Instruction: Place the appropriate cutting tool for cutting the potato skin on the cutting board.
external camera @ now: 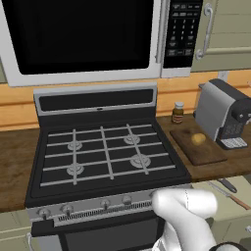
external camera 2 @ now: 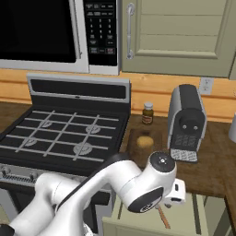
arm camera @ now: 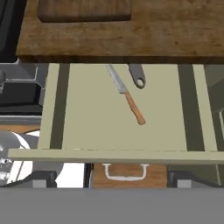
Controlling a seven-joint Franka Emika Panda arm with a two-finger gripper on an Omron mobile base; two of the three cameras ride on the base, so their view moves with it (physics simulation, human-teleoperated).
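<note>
The dark cutting board (external camera: 212,153) (external camera 2: 132,138) (arm camera: 83,11) lies on the wooden counter right of the stove, with the small yellowish potato (external camera: 198,139) (external camera 2: 145,141) on it. Below the counter edge a pale drawer (arm camera: 87,127) stands pulled out. In it lie a knife with a wooden handle (arm camera: 127,97) (external camera: 231,197) and, beside it, a grey-handled tool (arm camera: 137,76) (external camera: 227,185) whose head is hidden under the counter. My gripper (arm camera: 113,179) hangs above the drawer's front, open and holding nothing, apart from both tools.
A gas stove (external camera: 105,152) fills the left, with a microwave (external camera: 83,37) above it. A grey coffee machine (external camera: 223,112) (external camera 2: 185,122) stands just right of the board and a small jar (external camera: 177,112) (external camera 2: 147,113) behind it. The drawer's front handle (arm camera: 123,174) lies below the gripper.
</note>
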